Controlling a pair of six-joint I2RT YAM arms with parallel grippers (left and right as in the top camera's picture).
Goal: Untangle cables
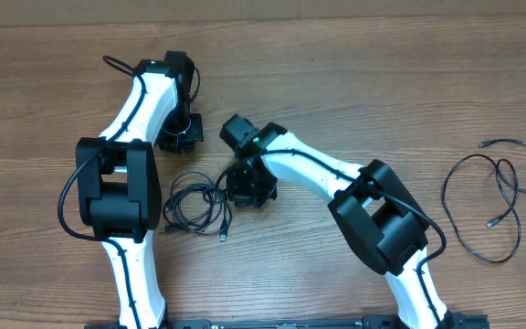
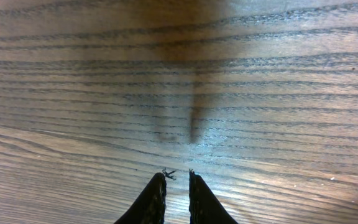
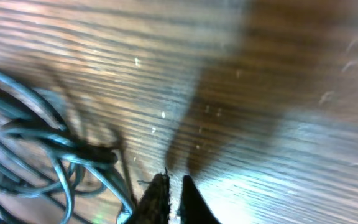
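Black cables on table (image 1: 354, 82): tangled bundle (image 1: 194, 201), loose cable (image 1: 496, 196) well apart.
Beside bundle, right gripper (image 3: 174, 180) clenched empty; left gripper (image 2: 178, 177) slightly open, empty.

Overhead: bright, even, sharp | Left wrist: table (image 2: 278, 93) grain crisp, dark shadow at top centre | Right wrist: heavily blurred, glare lower right, cables (image 3: 30, 149) smeared at left
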